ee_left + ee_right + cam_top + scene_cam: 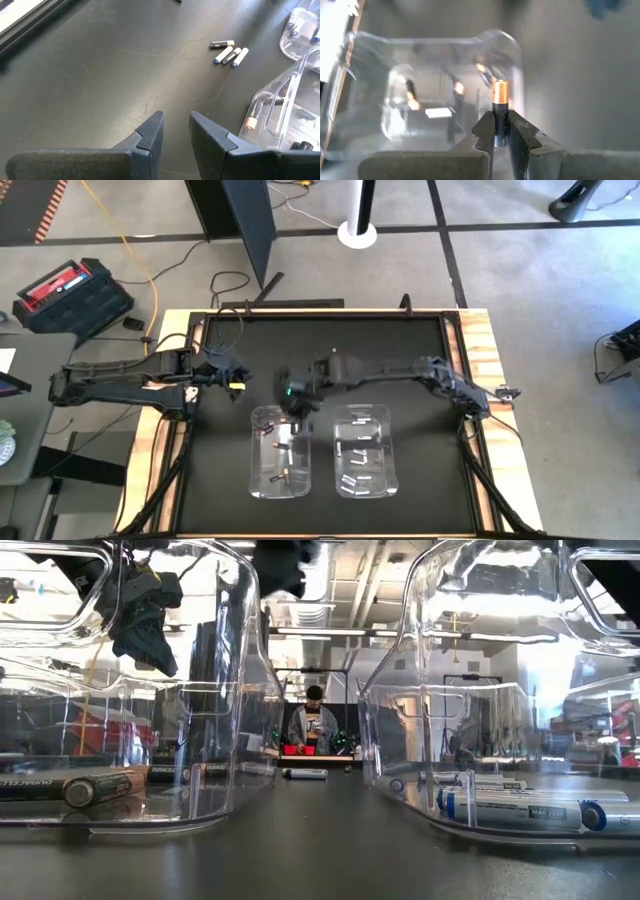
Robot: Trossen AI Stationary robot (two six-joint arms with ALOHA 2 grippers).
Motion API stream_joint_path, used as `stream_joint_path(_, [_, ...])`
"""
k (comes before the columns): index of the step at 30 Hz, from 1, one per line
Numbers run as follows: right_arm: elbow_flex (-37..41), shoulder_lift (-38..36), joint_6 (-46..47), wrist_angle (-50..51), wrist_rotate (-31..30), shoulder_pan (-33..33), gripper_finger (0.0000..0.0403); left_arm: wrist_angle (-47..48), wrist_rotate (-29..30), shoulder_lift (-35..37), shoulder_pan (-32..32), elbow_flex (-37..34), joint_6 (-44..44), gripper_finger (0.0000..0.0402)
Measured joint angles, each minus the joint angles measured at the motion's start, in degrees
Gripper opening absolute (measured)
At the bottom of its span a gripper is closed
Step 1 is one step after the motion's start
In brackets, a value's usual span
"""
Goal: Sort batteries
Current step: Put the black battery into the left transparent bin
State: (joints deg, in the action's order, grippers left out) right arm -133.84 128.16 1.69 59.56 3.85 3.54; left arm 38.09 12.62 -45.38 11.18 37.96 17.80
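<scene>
In the low view, two clear bins stand nearest. The left bin [130,740] holds dark copper-marked batteries [75,788] lying on its floor, and the right bin [500,740] holds white batteries [520,808] with blue ends. Between them, farther back on the dark desk [310,840], one loose battery [304,774] lies on its side. Beyond the desk a person [314,725] sits in the room.

From above, the right hand [297,408] hangs over the far end of the left bin, its fingers clamped on a dark battery with a copper tip [500,112], held upright above the bin's open mouth. The left hand [238,383] hovers over bare desk just beyond the left bin's far corner, fingers [150,137] parted a little and holding nothing. Ahead of it four more loose batteries [229,52] lie close together on the desk.
</scene>
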Motion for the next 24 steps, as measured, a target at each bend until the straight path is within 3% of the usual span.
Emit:
stream_joint_path(13, [0.09,12.69,9.02,-6.16,-0.71,6.95,0.0053,0.24,0.00,0.01,0.00,0.01,0.00,0.0091])
stream_joint_path(24, [0.09,13.96,9.88,-6.59,0.00,6.43,0.0053,0.22,0.00,0.01,0.00,-0.01,0.00,0.0091])
